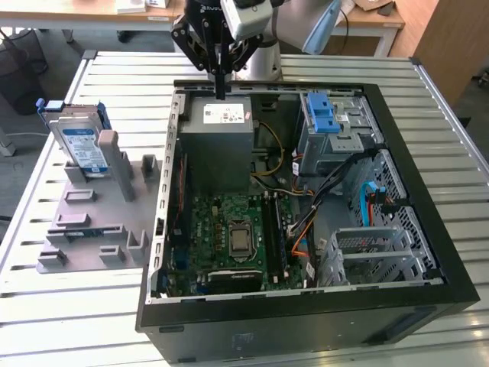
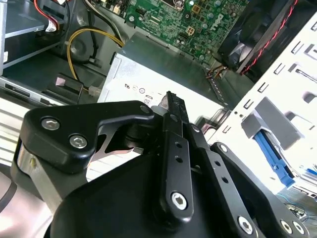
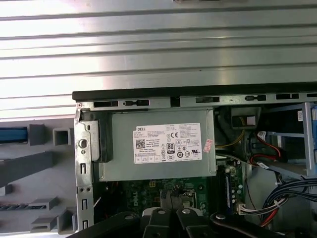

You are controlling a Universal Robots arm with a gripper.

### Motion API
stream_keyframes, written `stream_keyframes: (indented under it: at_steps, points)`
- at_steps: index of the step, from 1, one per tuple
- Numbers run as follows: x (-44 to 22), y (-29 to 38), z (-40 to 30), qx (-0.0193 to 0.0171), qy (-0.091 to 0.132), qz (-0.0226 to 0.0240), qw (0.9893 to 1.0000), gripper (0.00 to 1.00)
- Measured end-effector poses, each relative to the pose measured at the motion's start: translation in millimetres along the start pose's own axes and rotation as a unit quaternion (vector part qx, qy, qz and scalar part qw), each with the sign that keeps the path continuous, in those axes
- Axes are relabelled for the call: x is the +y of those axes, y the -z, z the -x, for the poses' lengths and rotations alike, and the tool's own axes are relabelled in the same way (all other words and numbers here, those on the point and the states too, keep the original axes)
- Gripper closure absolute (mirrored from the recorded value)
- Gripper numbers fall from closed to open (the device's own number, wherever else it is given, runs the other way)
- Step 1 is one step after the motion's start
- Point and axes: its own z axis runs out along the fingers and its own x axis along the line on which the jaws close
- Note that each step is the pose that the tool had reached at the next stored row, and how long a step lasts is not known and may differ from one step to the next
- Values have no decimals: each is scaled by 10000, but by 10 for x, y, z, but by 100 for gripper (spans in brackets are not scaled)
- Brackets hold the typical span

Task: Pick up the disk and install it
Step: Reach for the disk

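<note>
In the exterior view my claw [image 1: 220, 88] hangs empty, fingers together, over the back rim of the computer case [image 1: 306, 310], above the grey box [image 1: 221, 141]. The disk [image 1: 82, 147] stands on edge in a grey holder [image 1: 92, 222] on the bench [image 1: 321, 65], well apart at the exterior view's left. I judge the pickup not yet begun; reaching the disk calls for clearing the case wall. In the second wrist view the closed tips sit over the grey box [image 2: 148, 79]. In the first wrist view, bare bench [image 3: 158, 44] beyond the rim gives open room.

Disk [image 1: 82, 144] upright in grey holder, blue-framed, label showing.
</note>
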Motion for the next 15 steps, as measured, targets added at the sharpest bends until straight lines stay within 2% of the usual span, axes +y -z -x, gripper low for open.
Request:
stream_keyframes:
  at_steps: [15]
  points:
    - [-4, -4, -53, 0, 0, 0, 10000, 89]
